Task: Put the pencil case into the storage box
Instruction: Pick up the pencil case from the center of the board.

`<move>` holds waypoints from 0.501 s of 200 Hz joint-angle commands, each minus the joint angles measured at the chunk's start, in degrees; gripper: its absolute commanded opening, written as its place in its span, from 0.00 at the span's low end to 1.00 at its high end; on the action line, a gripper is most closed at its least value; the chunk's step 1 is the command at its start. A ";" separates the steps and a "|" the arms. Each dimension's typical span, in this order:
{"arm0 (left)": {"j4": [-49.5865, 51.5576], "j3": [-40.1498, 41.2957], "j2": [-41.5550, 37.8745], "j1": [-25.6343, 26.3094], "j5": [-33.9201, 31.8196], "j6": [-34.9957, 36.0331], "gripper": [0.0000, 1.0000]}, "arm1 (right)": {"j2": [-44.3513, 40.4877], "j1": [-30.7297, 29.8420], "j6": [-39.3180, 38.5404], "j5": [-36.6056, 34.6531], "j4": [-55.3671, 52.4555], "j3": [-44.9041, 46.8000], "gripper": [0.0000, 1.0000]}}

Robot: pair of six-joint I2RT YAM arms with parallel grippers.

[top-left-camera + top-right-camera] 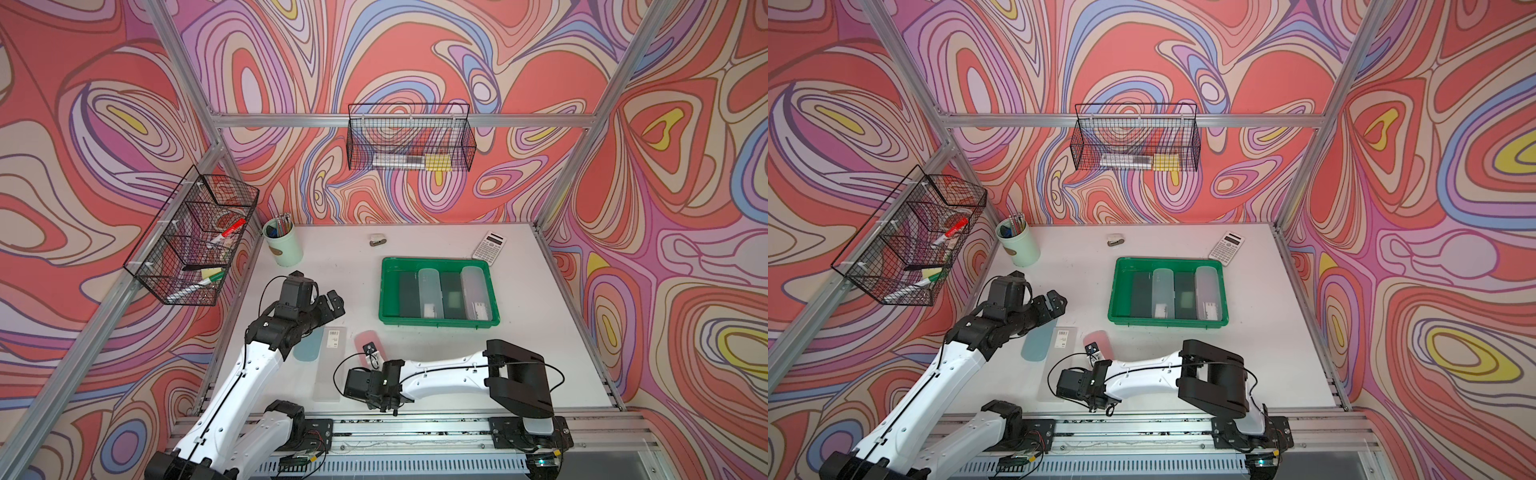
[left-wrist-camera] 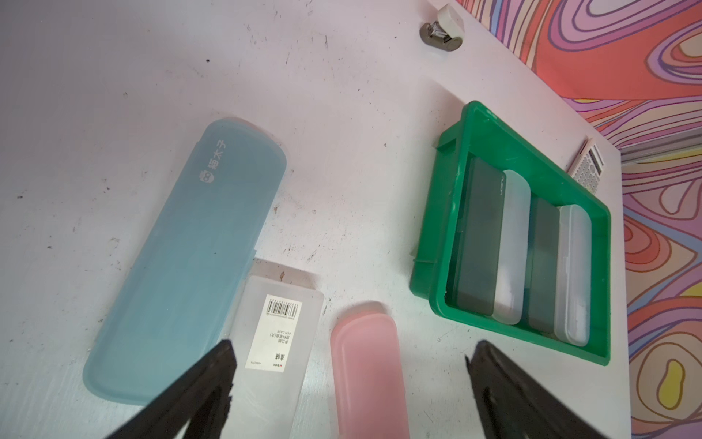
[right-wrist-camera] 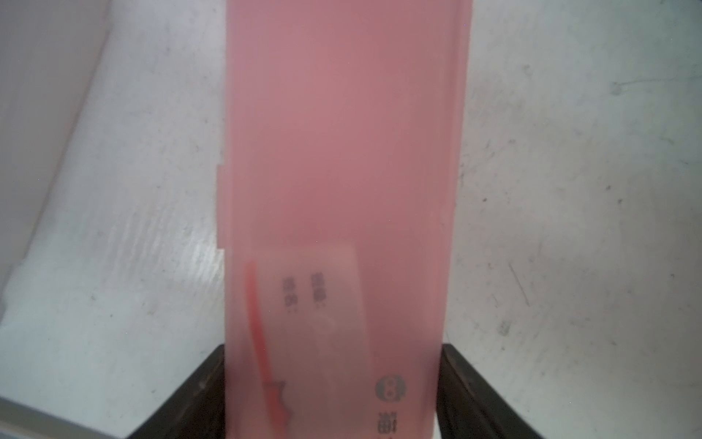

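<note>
Four cases (image 1: 430, 291) in storage box (image 1: 436, 322); three on counter (image 1: 332, 270); right fingers (image 3: 205, 380) clamp pink pencil case (image 3: 342, 152), not yet lifted; left fingers (image 2: 212, 372) spread, empty.

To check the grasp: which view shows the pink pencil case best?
The right wrist view: the pink pencil case fills it, between the jaws of the right gripper. The left wrist view shows only its rounded end; in both top views the right arm hides most of it.
</note>
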State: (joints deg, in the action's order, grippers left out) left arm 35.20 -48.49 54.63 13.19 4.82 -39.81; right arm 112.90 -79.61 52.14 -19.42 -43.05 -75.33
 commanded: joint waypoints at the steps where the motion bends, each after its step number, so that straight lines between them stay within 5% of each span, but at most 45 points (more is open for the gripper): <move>1: 2.93 -2.28 -0.52 -0.18 -0.60 1.48 0.99 | -2.57 -0.28 -1.41 -2.30 -0.65 1.83 0.75; 100: 3.98 -6.71 -0.08 0.76 -2.64 1.23 0.99 | -12.55 -1.07 -6.25 -4.36 0.22 1.83 0.73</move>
State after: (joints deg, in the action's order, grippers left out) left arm 36.88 -53.74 55.59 13.54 3.62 -39.40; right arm 102.87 -80.07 47.42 -21.28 -42.85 -72.53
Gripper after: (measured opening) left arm 0.993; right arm 0.769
